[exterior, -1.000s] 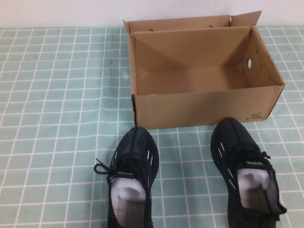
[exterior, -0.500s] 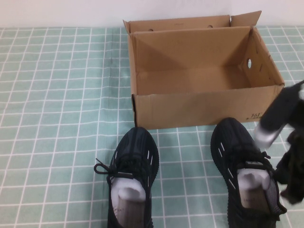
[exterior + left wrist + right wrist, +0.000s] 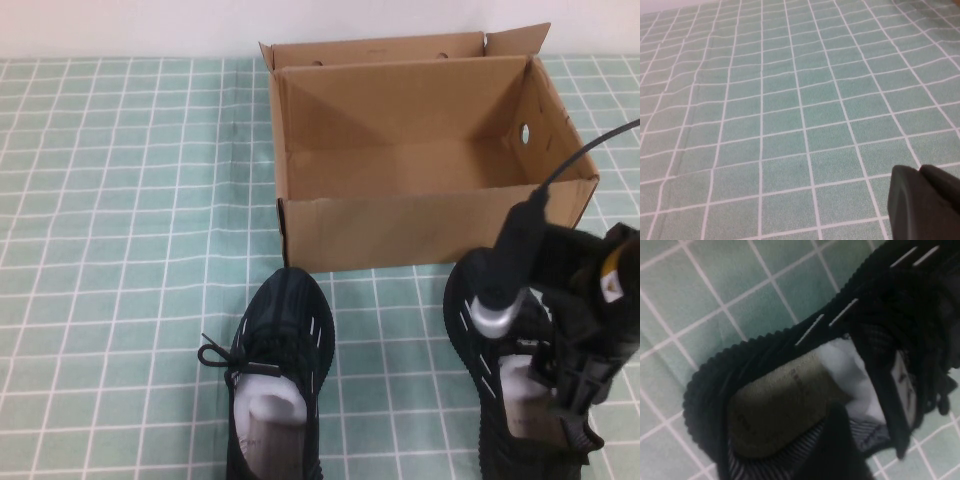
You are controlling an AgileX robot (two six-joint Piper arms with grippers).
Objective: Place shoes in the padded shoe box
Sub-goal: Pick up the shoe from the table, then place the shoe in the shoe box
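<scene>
We see the right tool point(image 3: 560, 385) hanging over the right shoe point(image 3: 500, 300), its fingers spread wide and gripping nothing. The left shoe point(image 3: 280, 370) sits alongside on the green checked table point(image 3: 120, 250), both just in front of the open cardboard box point(image 3: 420, 225), which holds nothing. Our left tool point(image 3: 925, 202) hovers clenched above bare cloth, well off to the side.

The light is bright and even. Soft shadows sit inside the box point(image 3: 420, 150). The close-up of the shoe point(image 3: 805, 390) looks blurry.
</scene>
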